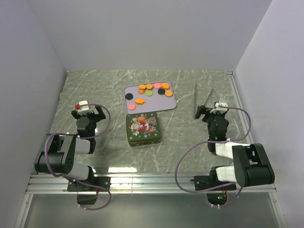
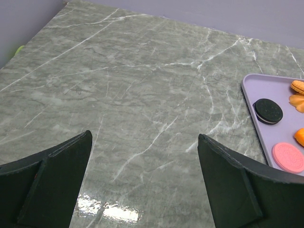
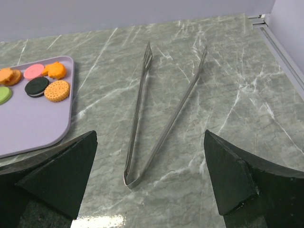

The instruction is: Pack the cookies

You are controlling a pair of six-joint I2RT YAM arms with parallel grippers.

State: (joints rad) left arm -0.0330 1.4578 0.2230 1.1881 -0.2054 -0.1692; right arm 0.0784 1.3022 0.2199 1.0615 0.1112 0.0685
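Near the tray [image 1: 154, 103] of cookies [image 1: 153, 88] sits a tin [image 1: 143, 128].

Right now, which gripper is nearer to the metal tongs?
Right. The right gripper sits just short of the tongs, jaws open toward their hinged end; the left gripper is far off, beyond the tin.

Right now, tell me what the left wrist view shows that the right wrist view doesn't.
Left wrist only: a wide stretch of table left of the tray. Right wrist only: metal tongs lying on the table, and a green cookie. Both: the lilac tray, the marble table, and black, pink and orange cookies.
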